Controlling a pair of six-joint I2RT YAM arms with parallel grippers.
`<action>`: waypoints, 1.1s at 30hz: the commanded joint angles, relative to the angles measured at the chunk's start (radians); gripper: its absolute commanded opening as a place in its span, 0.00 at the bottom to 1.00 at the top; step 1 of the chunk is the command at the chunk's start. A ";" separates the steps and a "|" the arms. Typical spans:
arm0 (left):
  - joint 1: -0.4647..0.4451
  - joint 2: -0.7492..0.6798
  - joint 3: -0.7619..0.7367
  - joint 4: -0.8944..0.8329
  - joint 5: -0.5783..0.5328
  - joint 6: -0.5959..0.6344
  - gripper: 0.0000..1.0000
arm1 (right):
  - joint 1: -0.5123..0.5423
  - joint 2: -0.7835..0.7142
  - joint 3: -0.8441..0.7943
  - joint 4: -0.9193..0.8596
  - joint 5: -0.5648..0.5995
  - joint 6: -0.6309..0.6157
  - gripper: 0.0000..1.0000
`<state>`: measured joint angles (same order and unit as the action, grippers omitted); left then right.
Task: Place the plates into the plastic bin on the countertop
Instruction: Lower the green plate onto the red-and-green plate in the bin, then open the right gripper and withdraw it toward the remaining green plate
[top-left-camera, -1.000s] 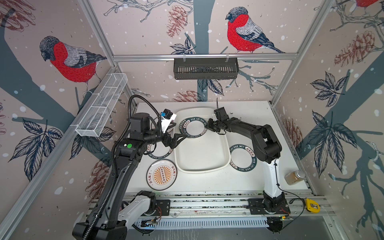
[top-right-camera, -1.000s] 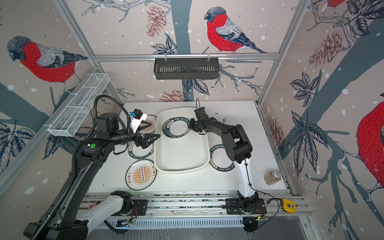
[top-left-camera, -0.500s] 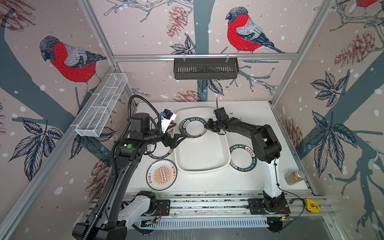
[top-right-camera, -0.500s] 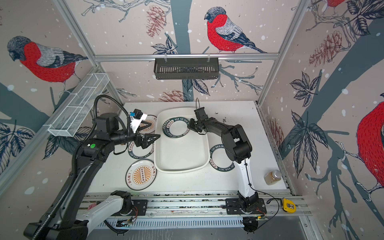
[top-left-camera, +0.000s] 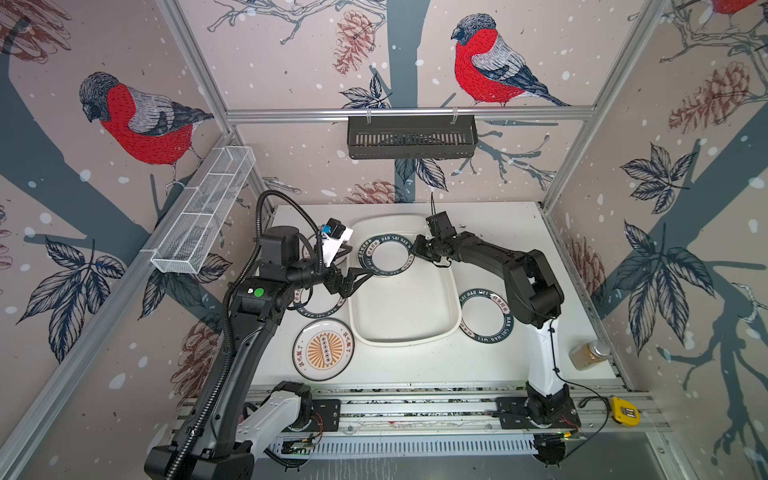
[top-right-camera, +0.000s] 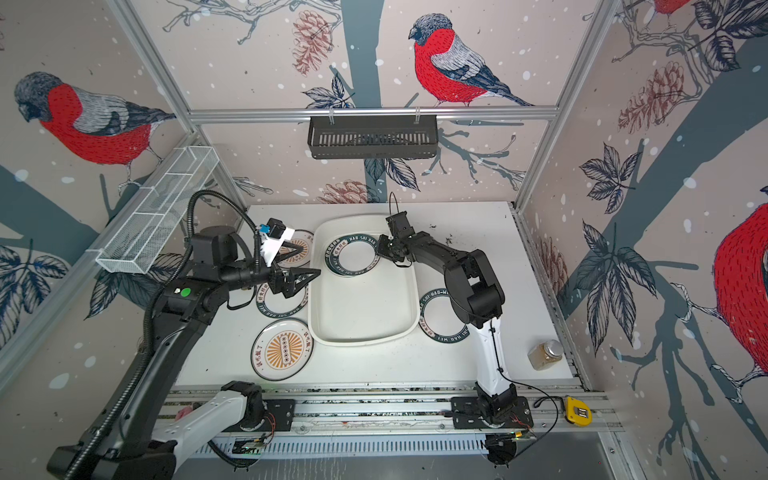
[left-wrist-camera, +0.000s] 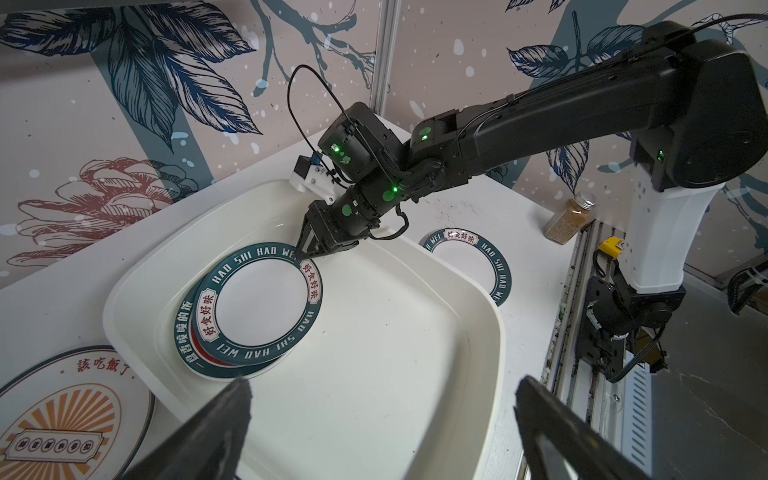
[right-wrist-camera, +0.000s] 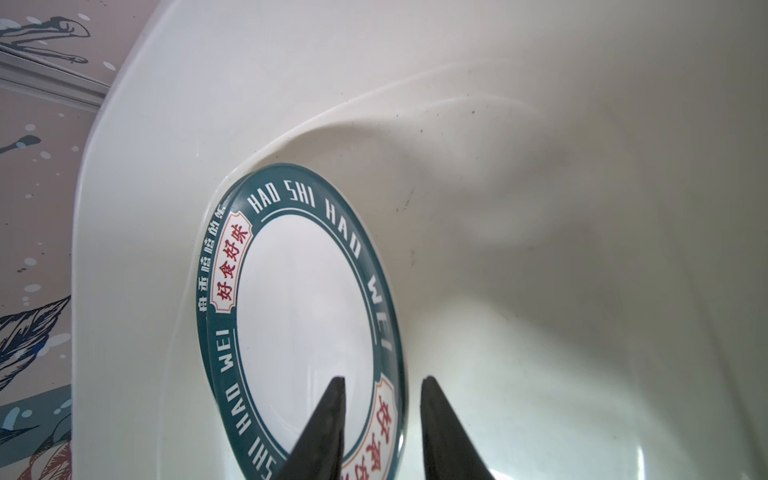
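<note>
Right pincer (right-wrist-camera: 383, 379) parted astride flat plate (right-wrist-camera: 307, 299), bin (top-left-camera: 399, 307) lengthwise front-to-back

Light bright, even, diffuse; source probably overhead. Soft-edged shadows on the table (top-left-camera: 415, 365). Top views sharp, straight lines bowing toward the edges; right wrist view pale, bin (right-wrist-camera: 540, 124) wall washed out, nearest foreground blurred.
</note>
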<state>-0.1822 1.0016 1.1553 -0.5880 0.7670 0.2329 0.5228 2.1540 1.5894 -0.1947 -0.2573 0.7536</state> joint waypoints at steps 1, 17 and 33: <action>0.000 -0.003 0.001 0.005 0.020 -0.001 0.98 | 0.005 0.005 0.011 -0.017 0.009 -0.019 0.33; 0.000 -0.004 -0.001 0.005 0.019 0.001 0.98 | 0.028 0.057 0.078 -0.041 -0.013 -0.023 0.34; 0.000 -0.006 0.001 0.003 0.016 0.000 0.98 | 0.034 0.054 0.120 -0.071 0.006 -0.038 0.35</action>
<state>-0.1822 0.9993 1.1522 -0.5880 0.7670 0.2329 0.5556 2.2246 1.6997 -0.2546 -0.2634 0.7300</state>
